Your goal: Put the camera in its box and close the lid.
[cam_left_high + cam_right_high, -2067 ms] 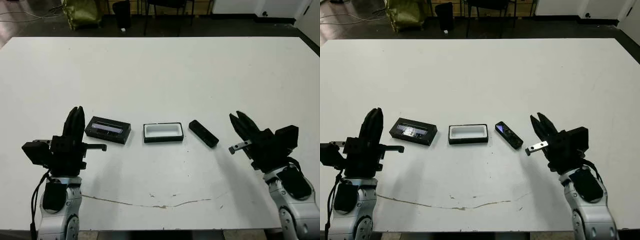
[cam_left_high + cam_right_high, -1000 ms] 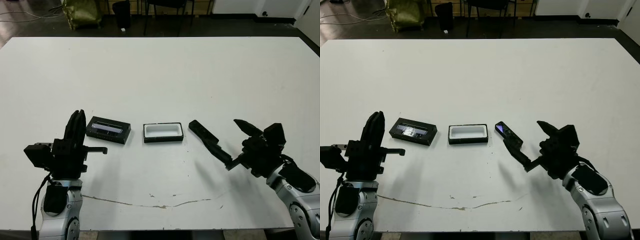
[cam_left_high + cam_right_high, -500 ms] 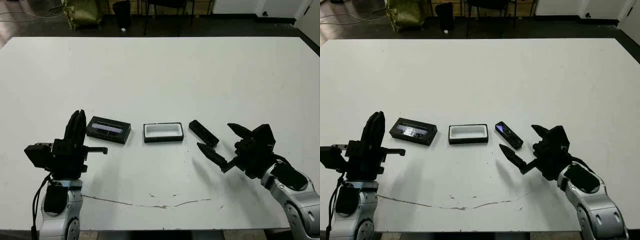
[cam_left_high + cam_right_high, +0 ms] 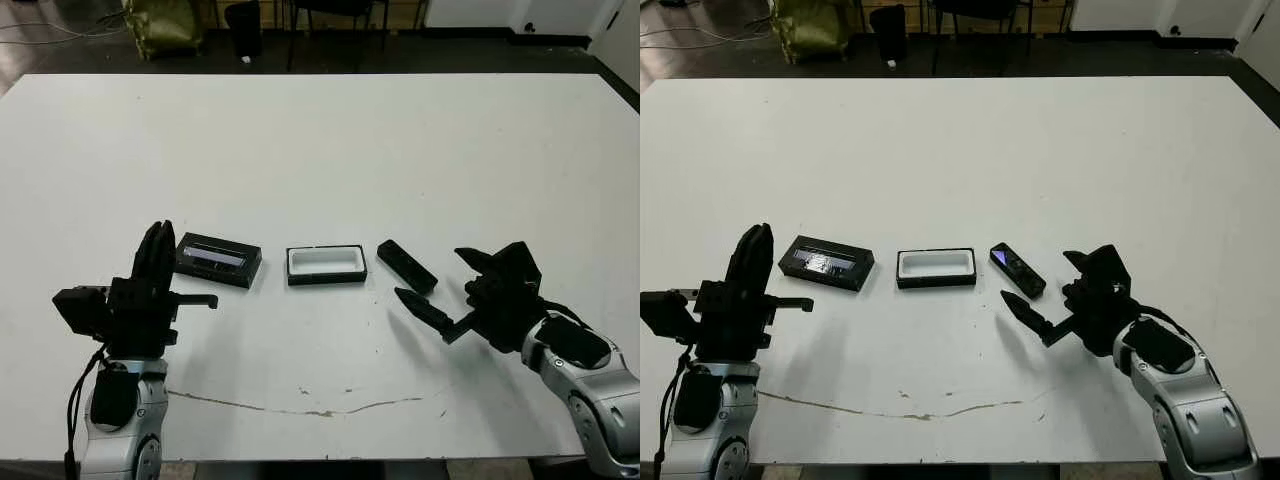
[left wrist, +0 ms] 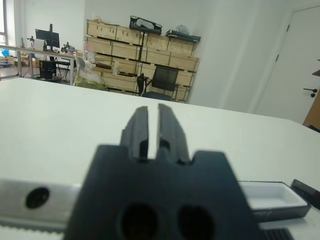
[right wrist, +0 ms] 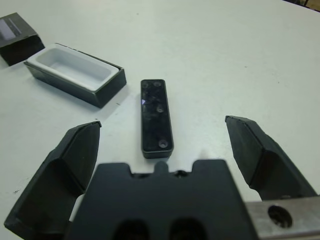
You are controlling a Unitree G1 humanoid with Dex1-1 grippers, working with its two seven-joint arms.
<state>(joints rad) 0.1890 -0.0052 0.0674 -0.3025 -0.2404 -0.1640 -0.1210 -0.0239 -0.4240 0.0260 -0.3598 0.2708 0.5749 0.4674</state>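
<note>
Nothing is packed yet: your camera (image 6: 156, 116) lies bare on the table at frame centre, right of the empty box (image 4: 326, 265). Your right gripper (image 6: 172, 142) gapes wide around it (holding nothing); the left gripper (image 5: 154, 131) idles nearly closed, lid (image 4: 217, 260) untouched.

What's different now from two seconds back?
The right claw opened wide and swung in toward the slim black bar-shaped camera, now lined up on it without touching. The left claw, the white-lined box and the black lid haven't moved.
</note>
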